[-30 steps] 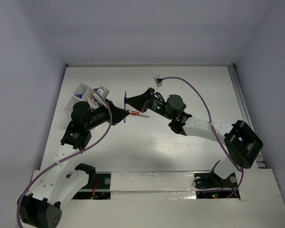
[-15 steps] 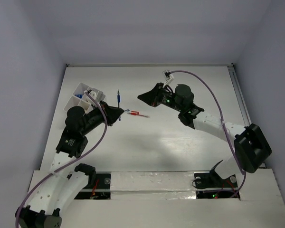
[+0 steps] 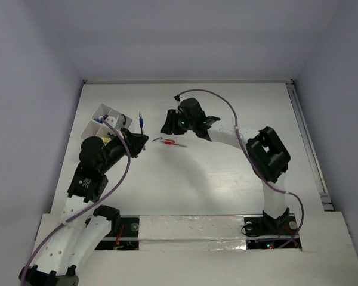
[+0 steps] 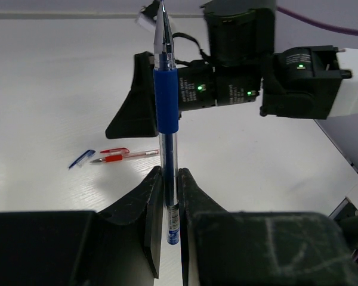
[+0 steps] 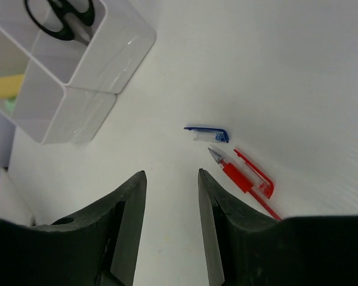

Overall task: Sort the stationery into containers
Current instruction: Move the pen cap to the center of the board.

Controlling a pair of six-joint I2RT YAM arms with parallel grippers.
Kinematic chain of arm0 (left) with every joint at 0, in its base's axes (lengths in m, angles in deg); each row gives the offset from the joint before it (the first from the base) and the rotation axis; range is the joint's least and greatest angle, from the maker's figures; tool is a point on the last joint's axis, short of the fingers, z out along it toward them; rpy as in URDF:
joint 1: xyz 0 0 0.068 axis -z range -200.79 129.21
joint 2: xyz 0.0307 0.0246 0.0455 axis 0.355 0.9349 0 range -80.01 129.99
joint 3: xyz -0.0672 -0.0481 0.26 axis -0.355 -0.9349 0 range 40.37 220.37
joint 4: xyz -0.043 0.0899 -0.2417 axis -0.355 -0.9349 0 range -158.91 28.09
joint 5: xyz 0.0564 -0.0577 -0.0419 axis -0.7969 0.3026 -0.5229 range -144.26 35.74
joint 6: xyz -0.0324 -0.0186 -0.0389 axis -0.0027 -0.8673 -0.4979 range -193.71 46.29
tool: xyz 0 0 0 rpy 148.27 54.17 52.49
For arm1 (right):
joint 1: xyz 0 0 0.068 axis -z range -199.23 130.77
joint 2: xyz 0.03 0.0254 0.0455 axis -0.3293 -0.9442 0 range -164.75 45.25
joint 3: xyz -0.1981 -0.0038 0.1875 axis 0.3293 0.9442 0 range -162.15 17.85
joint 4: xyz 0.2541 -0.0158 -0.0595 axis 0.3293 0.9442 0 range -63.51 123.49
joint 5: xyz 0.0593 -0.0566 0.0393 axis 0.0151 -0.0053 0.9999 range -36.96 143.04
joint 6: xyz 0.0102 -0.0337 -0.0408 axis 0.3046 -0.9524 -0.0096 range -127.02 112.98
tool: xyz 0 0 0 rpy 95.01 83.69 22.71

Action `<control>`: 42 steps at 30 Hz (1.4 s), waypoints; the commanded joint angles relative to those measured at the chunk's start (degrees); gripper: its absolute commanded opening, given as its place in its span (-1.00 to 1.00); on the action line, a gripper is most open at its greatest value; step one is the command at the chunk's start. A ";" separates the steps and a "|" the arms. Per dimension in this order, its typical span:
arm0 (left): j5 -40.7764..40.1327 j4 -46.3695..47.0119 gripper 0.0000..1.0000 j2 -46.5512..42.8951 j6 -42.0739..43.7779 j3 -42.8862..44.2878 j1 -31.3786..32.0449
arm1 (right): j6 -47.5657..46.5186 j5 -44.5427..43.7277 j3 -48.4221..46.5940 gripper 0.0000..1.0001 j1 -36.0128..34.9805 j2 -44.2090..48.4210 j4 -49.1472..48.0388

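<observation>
My left gripper (image 4: 170,179) is shut on the blue pen (image 4: 166,101), which stands upright between the fingers; in the top view the pen (image 3: 141,122) sticks out beyond the gripper (image 3: 140,138), just right of the white organiser box (image 3: 101,113). My right gripper (image 5: 172,179) is open and empty above the table, just behind the thin red pen (image 5: 244,182) and a loose blue pen cap (image 5: 207,133). The red pen (image 3: 174,143) lies mid-table. The box (image 5: 77,89) holds black-handled scissors (image 5: 62,15) and a yellow eraser (image 5: 6,85).
The right arm (image 3: 185,119) hovers just behind the red pen, close to the left gripper. White walls enclose the table on the left, back and right. Purple cables loop over both arms.
My left gripper has pulled left and back toward the organiser box with the blue pen. My right gripper has come down toward the table, now near the red pen and the cap.
</observation>
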 commanded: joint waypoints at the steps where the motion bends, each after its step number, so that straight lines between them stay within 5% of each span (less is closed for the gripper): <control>1: -1.41 0.72 -1.00 -0.92 1.04 2.13 0.65 | -2.64 -3.64 -7.42 -0.08 -1.85 -3.94 7.33; 12: -2.37 0.02 -1.00 -1.89 1.40 2.30 2.32 | -2.82 -8.21 -19.20 -0.07 -4.05 -13.88 15.68; 42: -2.90 -0.33 -1.00 -3.21 1.66 2.48 3.37 | -3.17 -8.22 -31.78 -0.03 -5.63 -24.78 21.31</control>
